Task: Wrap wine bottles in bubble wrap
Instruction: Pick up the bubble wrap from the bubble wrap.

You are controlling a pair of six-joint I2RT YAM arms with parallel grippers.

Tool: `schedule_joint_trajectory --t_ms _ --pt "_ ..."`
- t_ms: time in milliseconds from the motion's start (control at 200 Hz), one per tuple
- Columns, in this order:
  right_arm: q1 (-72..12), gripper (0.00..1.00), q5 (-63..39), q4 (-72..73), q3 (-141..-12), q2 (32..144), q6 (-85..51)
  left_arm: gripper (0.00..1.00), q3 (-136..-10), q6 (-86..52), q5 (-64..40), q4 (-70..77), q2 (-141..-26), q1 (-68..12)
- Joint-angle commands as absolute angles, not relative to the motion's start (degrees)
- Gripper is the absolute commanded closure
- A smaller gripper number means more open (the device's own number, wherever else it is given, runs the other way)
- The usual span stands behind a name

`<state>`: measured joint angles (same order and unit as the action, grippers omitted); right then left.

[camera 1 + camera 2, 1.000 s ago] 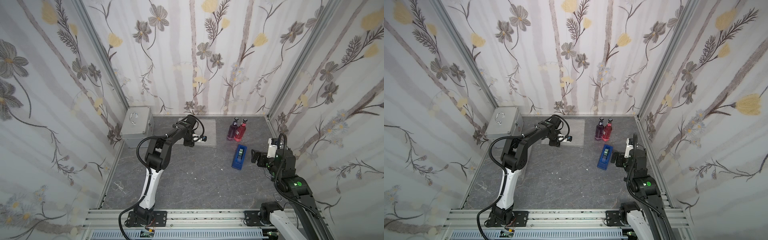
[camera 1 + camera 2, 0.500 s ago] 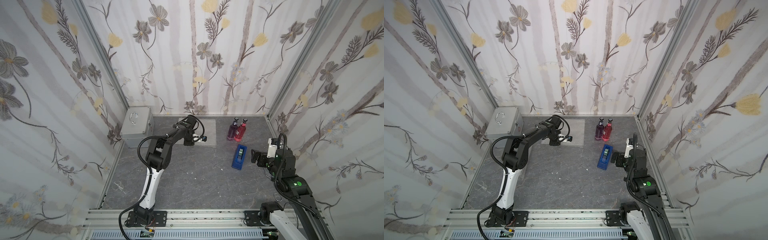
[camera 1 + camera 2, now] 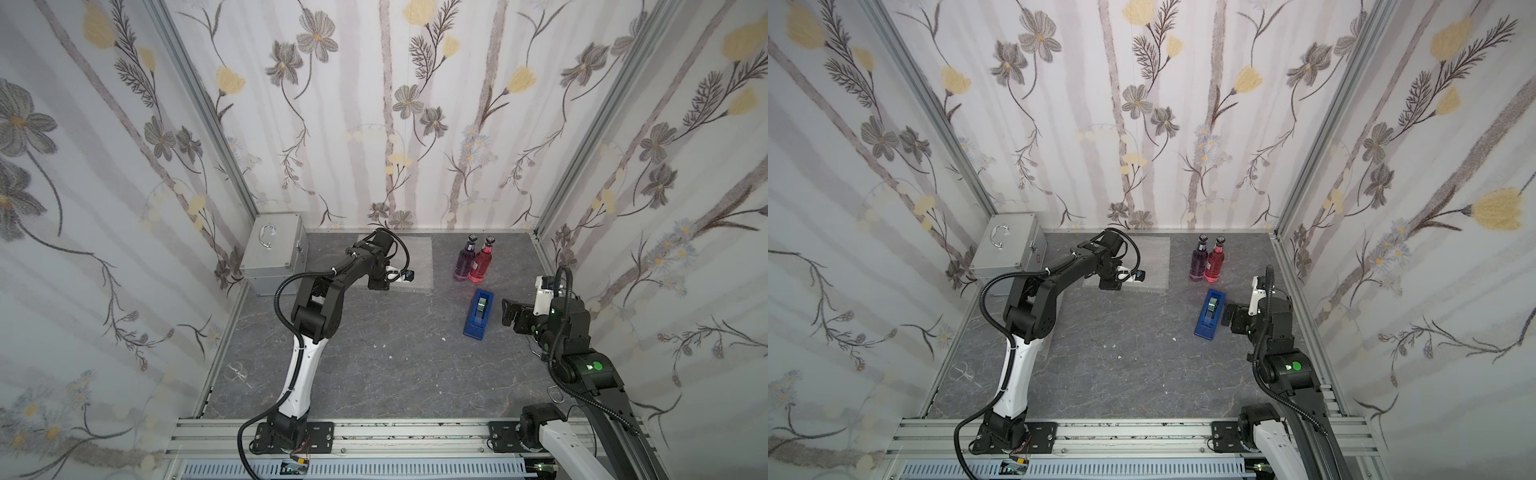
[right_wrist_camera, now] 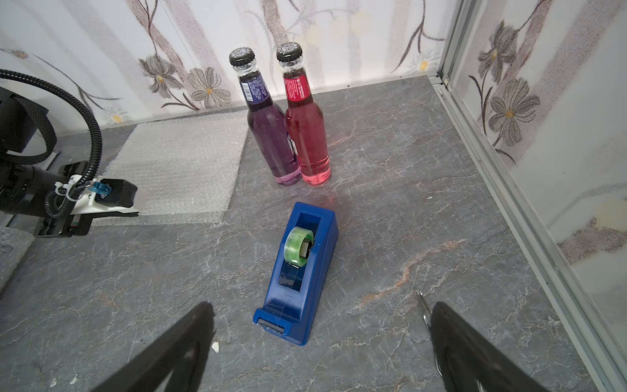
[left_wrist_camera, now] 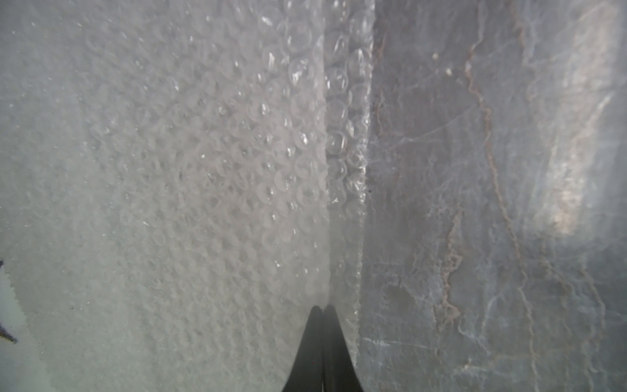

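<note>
Nearest on the right, above the grey marbled tabletop [image 3: 395, 353], the right gripper [image 3: 508, 312] hangs with its jaws spread as wide as they go and nothing between them. Just to its left lies the blue tape dispenser [image 4: 298, 271], holding a roll of greenish tape, with its cutter end toward the near side. Farther back and left of centre, the left gripper [image 5: 321, 310] points down at the near edge of the bubble wrap [image 3: 417, 262]. The wrist view shows its two dark fingertips pressed together, with the edge of the upper sheet running straight into the seam between them, so it appears to have that edge pinched. A second layer of bubbles shows along that edge before the bare stone begins. The wrap lies flat from there to the far wall. Just right of it, and beyond the dispenser, two wine bottles stand upright and touching: the purple bottle [image 4: 271, 135] on the left and the red-pink bottle [image 4: 308, 135] on the right, both capped. In the far left corner sits a silver metal case [image 3: 272, 253], handle on top.
</note>
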<state>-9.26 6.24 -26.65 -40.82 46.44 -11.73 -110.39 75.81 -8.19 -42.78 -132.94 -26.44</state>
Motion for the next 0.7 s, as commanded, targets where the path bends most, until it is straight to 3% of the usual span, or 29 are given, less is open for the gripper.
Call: schedule_joint_trajectory --t_ms 0,295,485,695 --pt "-9.2 0.00 6.0 -24.0 -40.9 46.5 -11.1 1.00 -111.5 75.1 -9.0 -43.0 -131.2 -26.6" --pt "-9.2 0.00 6.1 -24.0 -40.8 46.2 -11.2 1.00 -104.7 67.6 -8.0 -48.6 -120.9 -29.6" --pt "-9.2 0.00 6.0 -23.9 -40.8 46.3 -11.1 1.00 -90.9 60.6 -6.7 -52.2 -109.3 -34.2" --pt "-9.2 0.00 5.8 -24.0 -40.8 46.3 -11.0 1.00 -75.4 50.1 -12.1 -52.8 -98.0 -39.2"
